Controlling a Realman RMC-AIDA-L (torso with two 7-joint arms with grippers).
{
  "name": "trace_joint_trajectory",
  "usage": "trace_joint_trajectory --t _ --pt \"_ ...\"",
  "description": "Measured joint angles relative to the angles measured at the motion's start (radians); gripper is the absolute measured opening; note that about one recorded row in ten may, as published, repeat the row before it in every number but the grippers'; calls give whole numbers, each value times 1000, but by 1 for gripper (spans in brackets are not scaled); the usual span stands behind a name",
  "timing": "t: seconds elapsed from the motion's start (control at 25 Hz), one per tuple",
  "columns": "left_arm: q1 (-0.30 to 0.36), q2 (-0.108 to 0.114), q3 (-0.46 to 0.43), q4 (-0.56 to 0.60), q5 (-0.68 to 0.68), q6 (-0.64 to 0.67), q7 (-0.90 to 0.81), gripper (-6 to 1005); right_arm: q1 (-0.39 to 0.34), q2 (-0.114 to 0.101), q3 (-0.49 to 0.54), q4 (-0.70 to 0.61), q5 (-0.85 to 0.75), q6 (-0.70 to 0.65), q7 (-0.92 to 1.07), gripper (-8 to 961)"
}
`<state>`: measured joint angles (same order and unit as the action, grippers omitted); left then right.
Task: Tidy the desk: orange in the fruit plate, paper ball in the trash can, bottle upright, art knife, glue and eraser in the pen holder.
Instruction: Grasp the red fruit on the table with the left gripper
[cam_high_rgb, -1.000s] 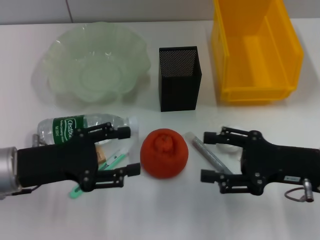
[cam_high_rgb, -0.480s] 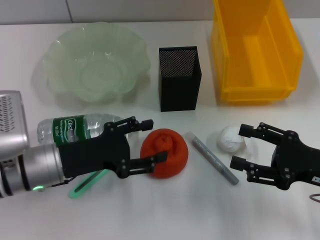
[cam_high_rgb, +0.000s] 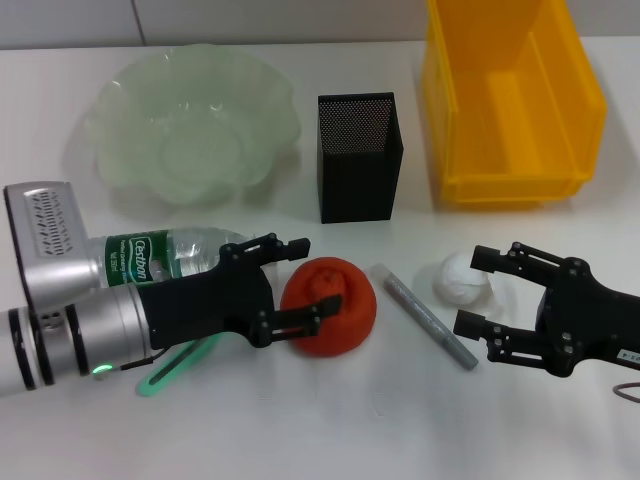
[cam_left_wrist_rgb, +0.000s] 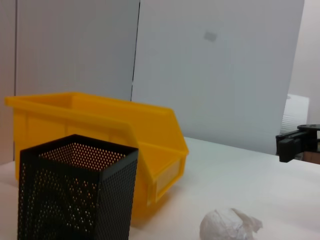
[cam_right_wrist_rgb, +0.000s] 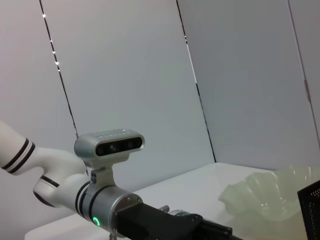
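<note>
Two grippers out, both spread wide, nothing held. Left gripper above orange mid-desk, fingers not closed yet. Next, I reckon: squeeze, lift, carry to fruit plate. Right gripper sits just beside paper ball, probably trash can run after.

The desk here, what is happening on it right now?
The left pincer is open above the orange, not lifting it. The right pincer is open beside the paper ball. The fruit plate, pen holder and yellow trash can hold nothing, and the bottle lies on its side.
</note>
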<state>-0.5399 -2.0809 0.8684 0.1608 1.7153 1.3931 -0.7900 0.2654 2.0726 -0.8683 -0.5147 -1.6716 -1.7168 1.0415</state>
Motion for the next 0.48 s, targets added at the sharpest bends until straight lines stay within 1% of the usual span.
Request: trace_joint_trajectory --t 0.12,0.28,0.48 --pt "-15 0 -1 -27 -1 -19 9 797 5 2 0 -3 -1 1 0 818" --pt "-34 1 -7 -81 -1 -42 78 797 13 3 0 -1 -1 1 0 818" --pt "-38 1 -17 -98 -1 -51 106 796 13 3 0 -3 -1 1 3 818"
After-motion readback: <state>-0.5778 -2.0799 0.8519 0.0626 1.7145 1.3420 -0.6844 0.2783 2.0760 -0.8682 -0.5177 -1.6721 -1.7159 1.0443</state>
